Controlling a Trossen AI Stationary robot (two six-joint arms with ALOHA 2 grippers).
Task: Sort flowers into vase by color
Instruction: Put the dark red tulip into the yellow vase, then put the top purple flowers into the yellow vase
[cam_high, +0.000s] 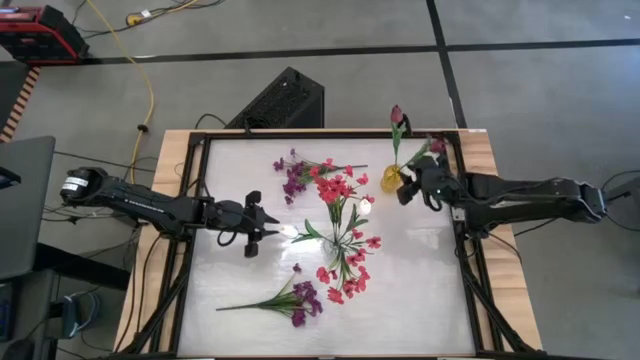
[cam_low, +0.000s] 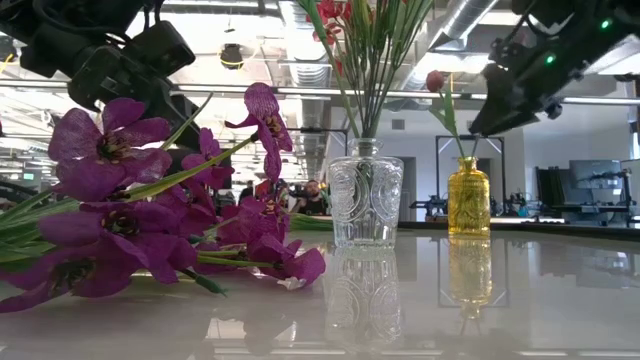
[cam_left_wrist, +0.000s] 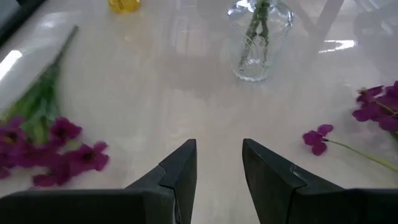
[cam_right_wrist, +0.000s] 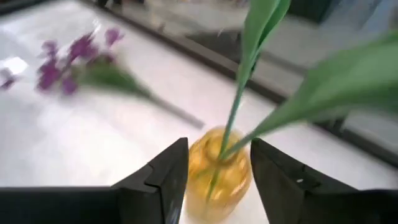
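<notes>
A yellow vase (cam_high: 390, 180) at the table's far right holds maroon tulips (cam_high: 397, 115) on green stalks (cam_right_wrist: 233, 115). My right gripper (cam_right_wrist: 219, 144) is open just above it, a finger on either side of the stalks. A clear glass vase (cam_high: 343, 240) at mid-table holds red-pink flowers (cam_high: 335, 188). One purple bunch (cam_high: 297, 178) lies flat on the far side and another (cam_high: 300, 298) on the near side. My left gripper (cam_high: 268, 228) hovers open to the left of the clear vase (cam_left_wrist: 258, 37). No whitish bud can be made out.
The white table top sits in a black frame with wooden borders (cam_high: 170, 200). Bare surface lies right of the clear vase and along the near right corner. A black speaker-like box (cam_high: 285, 100) stands behind the far edge. A person (cam_low: 315, 195) shows far off in the room.
</notes>
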